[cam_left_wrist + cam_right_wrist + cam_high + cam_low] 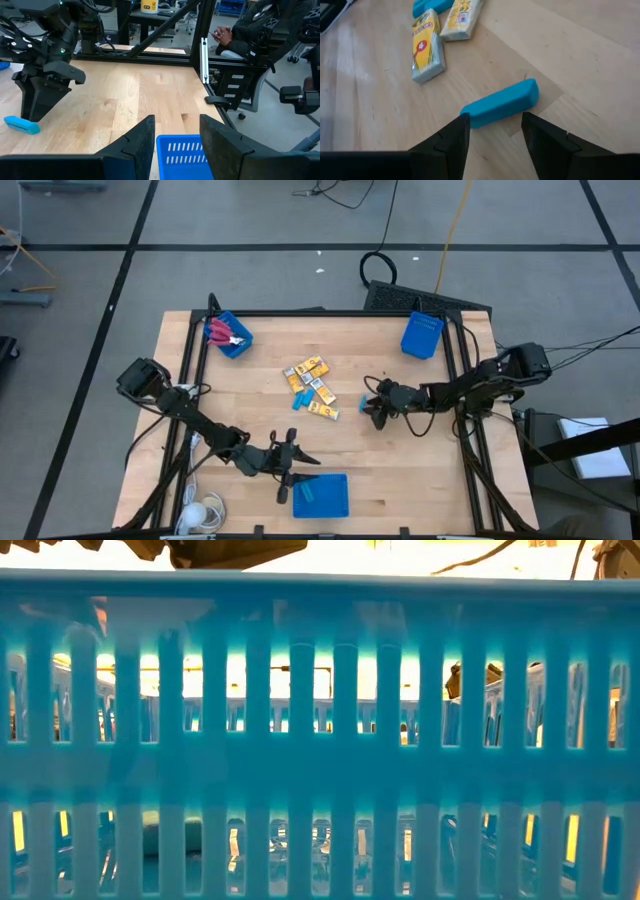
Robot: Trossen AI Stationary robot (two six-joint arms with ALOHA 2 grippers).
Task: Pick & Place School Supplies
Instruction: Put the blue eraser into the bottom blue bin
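**Right hand poised over a blue block**

The right hand point(492, 132) hovers released just above a light-blue block point(500, 103) lying flat on the surface point(580, 60), near the yellow packs point(426, 46). It looks stiff, light and smooth; pinching across its narrow middle seems safest. The left hand point(176, 142) waits released over the front bin point(182, 152).

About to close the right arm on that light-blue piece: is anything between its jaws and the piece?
Nothing. In the right wrist view the right gripper is open just over the light-blue piece, with only bare wooden table around it. The crayon packs lie farther off.
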